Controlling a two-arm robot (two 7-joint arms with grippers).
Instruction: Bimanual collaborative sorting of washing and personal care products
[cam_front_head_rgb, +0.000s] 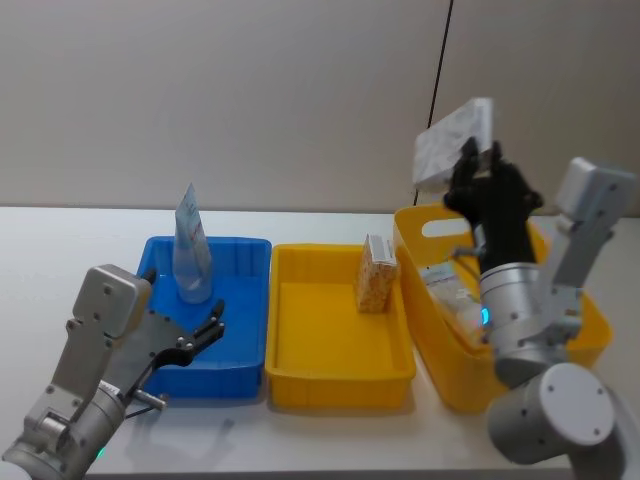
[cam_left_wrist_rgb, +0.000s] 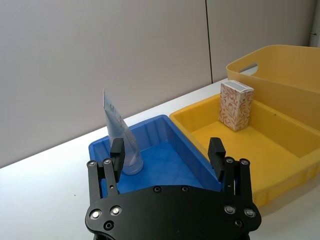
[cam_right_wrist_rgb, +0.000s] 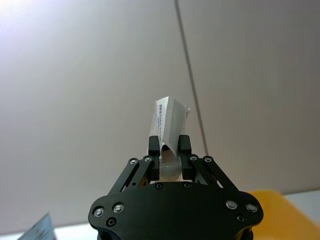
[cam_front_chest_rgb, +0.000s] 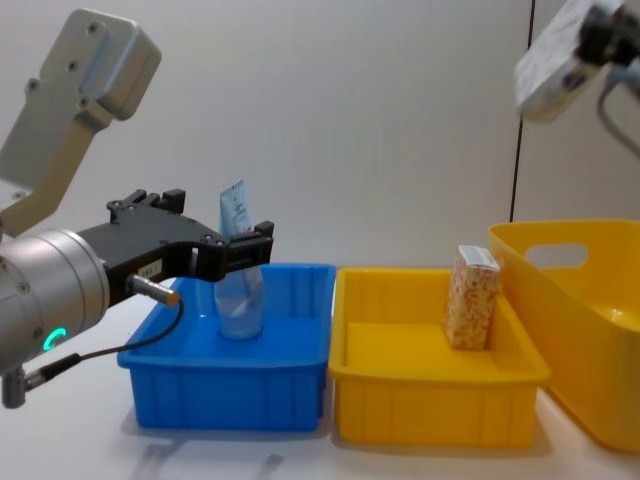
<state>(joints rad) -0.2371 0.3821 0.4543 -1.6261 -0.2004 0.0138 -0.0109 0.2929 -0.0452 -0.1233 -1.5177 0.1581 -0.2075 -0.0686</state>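
We've got the right gripper (cam_front_head_rgb: 478, 152) clenched on a white packet (cam_front_head_rgb: 455, 141) high above the deep yellow bin (cam_front_head_rgb: 575, 300), so carry it w/ care to the blue tray (cam_front_head_rgb: 240, 345), left gripper (cam_left_wrist_rgb: 167, 152) released.

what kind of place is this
Probably a robot test bench in a lab or office: a white table against a bare partition wall, with a blue bin and yellow bin for sorting.
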